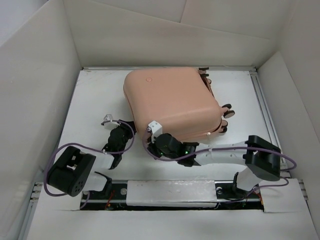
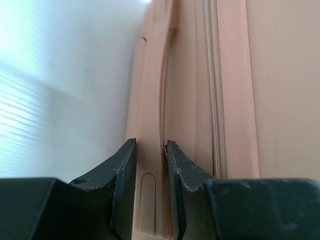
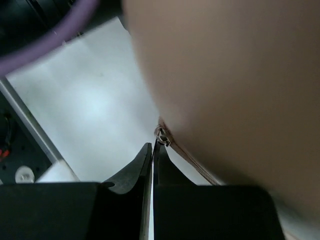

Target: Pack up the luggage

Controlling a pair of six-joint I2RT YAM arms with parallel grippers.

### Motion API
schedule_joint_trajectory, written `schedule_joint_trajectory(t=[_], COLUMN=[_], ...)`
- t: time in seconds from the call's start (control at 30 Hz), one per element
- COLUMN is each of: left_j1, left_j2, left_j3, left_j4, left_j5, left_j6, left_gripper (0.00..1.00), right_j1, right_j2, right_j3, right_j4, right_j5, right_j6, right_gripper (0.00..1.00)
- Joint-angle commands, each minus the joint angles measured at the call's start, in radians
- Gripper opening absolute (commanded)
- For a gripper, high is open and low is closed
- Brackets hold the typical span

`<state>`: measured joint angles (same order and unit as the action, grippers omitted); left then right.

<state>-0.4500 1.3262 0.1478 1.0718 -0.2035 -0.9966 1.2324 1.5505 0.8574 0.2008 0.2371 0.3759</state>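
Gripping luggage (image 2: 280, 100) by side handle (image 2: 150, 110), left hand (image 2: 151, 146) narrow; right hand (image 3: 152, 146) fully closed, tips at zipper pull (image 3: 161, 136).

The luggage (image 1: 172, 102) lies flat on the table (image 1: 95, 100), wheels (image 1: 229, 111) to the right.

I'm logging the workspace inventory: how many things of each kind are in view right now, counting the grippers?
Luggage: 1
Grippers: 2 (left gripper, right gripper)
Total: 3
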Motion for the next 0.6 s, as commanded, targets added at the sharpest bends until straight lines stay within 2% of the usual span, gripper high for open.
schedule_joint_trajectory(t=[0.0, 0.03, 0.07, 0.1, 0.17, 0.2, 0.23, 0.3, 0.37, 0.4, 0.43, 0.5, 0.57], left_j1=[-0.069, -0.069, -0.069, -0.069, -0.069, -0.069, -0.069, -0.069, -0.069, -0.069, -0.069, -0.069, -0.078], left_j2=[-0.074, -0.084, -0.103, -0.113, -0.126, -0.136, -0.136, -0.145, -0.145, -0.145, -0.145, -0.154, -0.163], left_j3=[-0.031, -0.031, -0.031, -0.031, -0.031, -0.031, -0.022, -0.022, -0.022, -0.031, -0.031, -0.053, -0.053], left_j4=[0.135, 0.117, 0.106, 0.106, 0.07, 0.057, 0.057, 0.045, 0.045, 0.045, 0.045, 0.054, 0.054], left_j5=[0.181, 0.181, 0.181, 0.181, 0.181, 0.181, 0.181, 0.19, 0.19, 0.19, 0.19, 0.19, 0.19], left_j6=[-0.04, -0.03, -0.021, -0.02, -0.001, 0.009, 0.021, 0.035, 0.035, 0.035, 0.035, 0.035, 0.035], left_gripper=[0.0, 0.0, 0.0, 0.0, 0.0, 0.0, 0.0, 0.0, 0.0, 0.0, 0.0, 0.0, 0.0], right_j1=[0.03, 0.021, 0.021, 0.032, 0.032, 0.041, 0.041, 0.026, -0.014, -0.063, -0.083, -0.15, -0.203], right_j2=[0.089, 0.089, 0.06, -0.022, -0.14, -0.208, -0.348, -0.485, -0.652, -0.696, -0.729, -0.808, -0.834], right_j3=[0.261, 0.261, 0.22, 0.178, 0.091, -0.008, -0.058, -0.176, -0.24, -0.267, -0.311, -0.349, -0.386], right_j4=[0.197, 0.184, 0.184, 0.169, 0.103, 0.028, -0.016, -0.14, -0.328, -0.389, -0.505, -0.566, -0.581], right_j5=[-0.238, -0.254, -0.239, -0.217, -0.145, -0.052, -0.001, 0.149, 0.211, 0.243, 0.308, 0.341, 0.35], right_j6=[0.086, 0.075, 0.075, 0.075, 0.075, 0.09, 0.107, 0.194, 0.318, 0.371, 0.424, 0.512, 0.528], right_gripper=[0.04, 0.13, 0.26, 0.49, 0.57, 0.61, 0.61, 0.59, 0.48, 0.42, 0.29, 0.25, 0.22])
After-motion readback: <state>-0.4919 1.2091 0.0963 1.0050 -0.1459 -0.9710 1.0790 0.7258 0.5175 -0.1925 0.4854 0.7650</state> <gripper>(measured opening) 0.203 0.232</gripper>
